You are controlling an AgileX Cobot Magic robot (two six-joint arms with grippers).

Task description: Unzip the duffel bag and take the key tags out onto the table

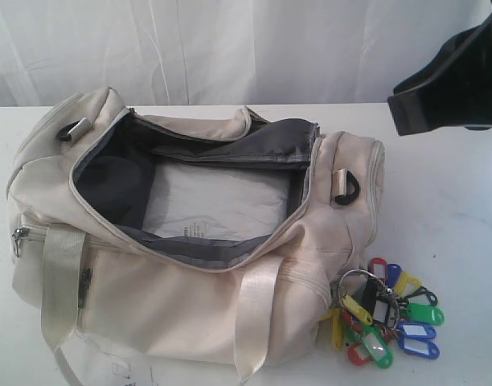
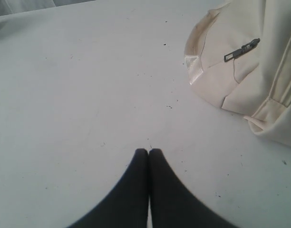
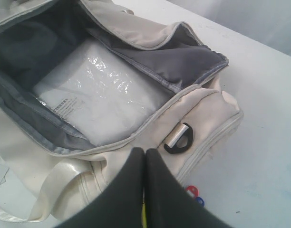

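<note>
Left end effector (image 2: 149, 151), right end effector (image 3: 144, 151): both closed; right apparently aloft.

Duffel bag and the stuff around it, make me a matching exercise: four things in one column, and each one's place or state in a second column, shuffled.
Things
1. bag
2. key tags
3. right gripper
4. plastic packet

Place or state
A. shut, holding nothing
B. lying inside the bag
C. unzipped, gaping open
D. on the table, beside the bag's end

Pairs: 1-C, 2-D, 3-A, 4-B
</note>
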